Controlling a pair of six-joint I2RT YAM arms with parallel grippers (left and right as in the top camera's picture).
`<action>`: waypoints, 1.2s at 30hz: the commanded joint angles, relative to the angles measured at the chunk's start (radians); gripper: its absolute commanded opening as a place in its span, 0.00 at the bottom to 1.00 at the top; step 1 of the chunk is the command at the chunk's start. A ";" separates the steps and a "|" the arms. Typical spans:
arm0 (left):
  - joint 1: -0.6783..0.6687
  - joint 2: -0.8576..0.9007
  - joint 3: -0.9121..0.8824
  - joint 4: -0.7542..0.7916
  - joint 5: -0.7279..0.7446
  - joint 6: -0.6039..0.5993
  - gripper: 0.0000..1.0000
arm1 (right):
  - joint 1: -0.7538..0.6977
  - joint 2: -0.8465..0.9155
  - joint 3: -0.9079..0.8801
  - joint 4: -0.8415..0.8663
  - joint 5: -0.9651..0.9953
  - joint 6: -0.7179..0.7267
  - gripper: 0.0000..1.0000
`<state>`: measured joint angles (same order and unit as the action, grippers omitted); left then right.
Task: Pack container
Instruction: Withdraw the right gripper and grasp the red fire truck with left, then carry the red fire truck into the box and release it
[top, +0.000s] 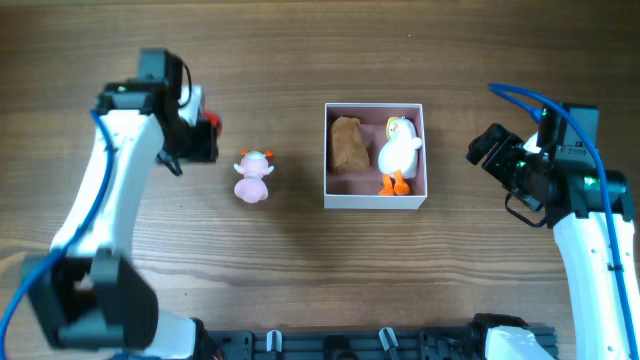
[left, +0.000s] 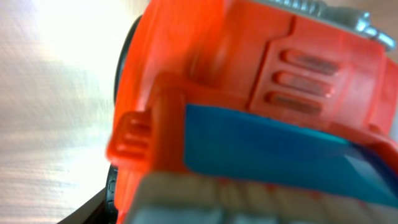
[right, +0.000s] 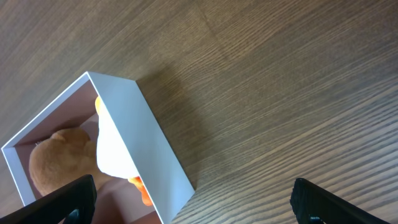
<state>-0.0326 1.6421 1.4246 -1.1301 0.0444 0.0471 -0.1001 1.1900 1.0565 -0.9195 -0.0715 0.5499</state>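
The container (top: 375, 201), a white box with a pink inside, sits right of centre and holds a brown plush toy (top: 347, 143) and a white duck (top: 400, 150). A pink pig toy (top: 253, 175) lies on the table to its left. My left gripper (top: 200, 140) is at an orange toy vehicle (top: 211, 123), which fills the left wrist view (left: 249, 74) and hides the fingers. My right gripper (top: 490, 150) is open and empty (right: 199, 205), just right of the container's white wall (right: 146, 149). The brown toy (right: 59, 158) and duck (right: 112, 152) show past that wall.
The wooden table (top: 300, 280) carries only these toys and the box. The arm bases and a black rail (top: 350, 345) run along the front edge.
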 joint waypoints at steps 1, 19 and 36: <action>-0.106 -0.111 0.063 0.037 0.209 0.031 0.45 | -0.002 0.005 0.008 0.002 -0.012 0.010 1.00; -0.626 0.220 0.061 0.298 0.205 0.401 0.54 | -0.002 0.005 0.008 0.003 -0.012 0.011 1.00; -0.626 0.142 0.086 0.198 0.173 0.336 0.53 | -0.002 0.005 0.008 0.003 -0.012 0.010 0.99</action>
<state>-0.6556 1.8610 1.4769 -0.9352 0.2443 0.4240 -0.1001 1.1900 1.0561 -0.9192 -0.0715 0.5499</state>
